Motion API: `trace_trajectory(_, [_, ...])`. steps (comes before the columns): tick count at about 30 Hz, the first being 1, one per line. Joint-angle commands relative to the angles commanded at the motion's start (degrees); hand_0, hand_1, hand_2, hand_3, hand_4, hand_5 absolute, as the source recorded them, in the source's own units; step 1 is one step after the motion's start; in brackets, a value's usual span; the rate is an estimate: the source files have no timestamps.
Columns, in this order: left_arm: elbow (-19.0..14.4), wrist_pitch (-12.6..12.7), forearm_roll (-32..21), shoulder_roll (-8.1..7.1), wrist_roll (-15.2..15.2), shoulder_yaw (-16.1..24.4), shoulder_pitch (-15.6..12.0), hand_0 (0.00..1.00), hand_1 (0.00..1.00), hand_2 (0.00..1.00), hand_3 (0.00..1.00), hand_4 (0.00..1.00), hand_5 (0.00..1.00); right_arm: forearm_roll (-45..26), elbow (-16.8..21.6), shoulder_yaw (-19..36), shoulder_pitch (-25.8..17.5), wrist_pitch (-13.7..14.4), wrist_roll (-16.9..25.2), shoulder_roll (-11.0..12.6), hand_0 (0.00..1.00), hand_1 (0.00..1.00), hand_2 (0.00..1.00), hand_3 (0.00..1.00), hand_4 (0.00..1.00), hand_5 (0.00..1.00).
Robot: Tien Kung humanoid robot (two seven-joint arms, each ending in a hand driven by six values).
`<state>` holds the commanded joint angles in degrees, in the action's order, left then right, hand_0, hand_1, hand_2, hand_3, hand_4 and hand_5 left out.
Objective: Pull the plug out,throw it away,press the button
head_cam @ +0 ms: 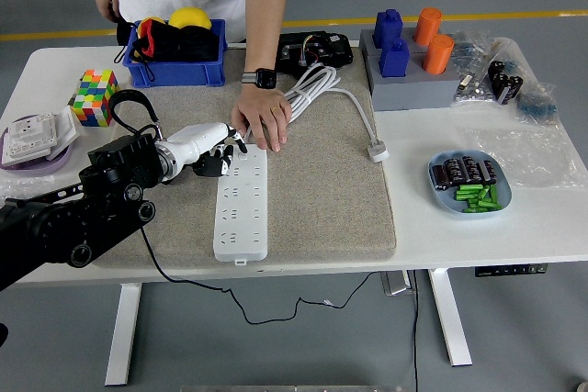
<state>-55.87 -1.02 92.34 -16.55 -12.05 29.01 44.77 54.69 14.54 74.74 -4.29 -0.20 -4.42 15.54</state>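
1. The left hand point(213, 147), glossy white shell with black jointed fingers, lay left of centre at the top left corner of the strip point(242, 200); its fingers curled down onto that corner, but whether they pressed or pinched anything there could not be told.
2. Its arm point(83, 213), matte black with round joint caps, ran in from the lower left edge; a thin black cable looped over the wrist.
3. The strip was a long white plastic slab with rounded corners and rows of sockets, lying lengthwise on a grey felt-like mat point(322, 190).
4. A person's hand point(262, 121), a black watch on its wrist, was curled with its fingertips on the strip's top end, just beside the robot's fingers.
5. From under that hand a thick white cord point(317, 87) coiled up and right, then ran down to the plug point(378, 150), a small white block lying loose on the mat's right edge.
6. In the upper left sat a blue plastic bin point(175, 69) holding black, red and yellow items, with a many-coloured cube point(96, 96) left of it.
7. At the left edge a square white socket plate point(28, 135) lay on a purple dish.
8. In the upper right a grey block point(404, 87) held blue and orange pegs; below it a pale blue dish point(469, 183) held dark cylinders and green sticks.
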Motion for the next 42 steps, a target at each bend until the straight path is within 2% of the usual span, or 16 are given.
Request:
trace_trajectory(8, [1.2,-0.2,-0.6,0.09,-0.3,-2.1,0.9,0.012,0.022,0.095,0.706,0.002,0.002,-0.1,0.0,-0.4,0.1,0.0,0.0,0.2,0.725,0.679,0.66,0.654,0.75,0.613])
trace_trajectory(25, [0.6,-0.5,-1.5,-0.49,-0.5,-5.2,1.7,0.012,0.023,0.092,0.692,0.002,0.002,-0.3,0.0,-1.1,0.3,0.0,0.1,0.5,0.725,0.679,0.66,0.654,0.75,0.613])
trace_trajectory(29, [-0.6,-0.2,-1.3,-1.01,-0.2,-3.3,1.4,0.012,0.023,0.092,0.692,0.002,0.002,-0.4,0.0,-1.4,0.3,0.0,0.1,0.6,0.725,0.679,0.66,0.654,0.75,0.613])
trace_trajectory(33, [-2.3,0.7,-0.2,-1.66,0.5,0.5,0.4,0.012,0.023,0.094,0.692,0.002,0.002,-0.5,0.0,-2.2,0.4,0.0,0.1,0.8,0.725,0.679,0.66,0.654,0.75,0.612])
trace_trajectory(42, [-7.2,2.5,2.3,-3.42,3.1,9.2,-4.2,0.022,0.027,0.126,0.691,0.002,0.002,-0.9,-0.1,-3.5,0.7,0.0,0.0,1.3,0.726,0.679,0.659,0.653,0.75,0.613])
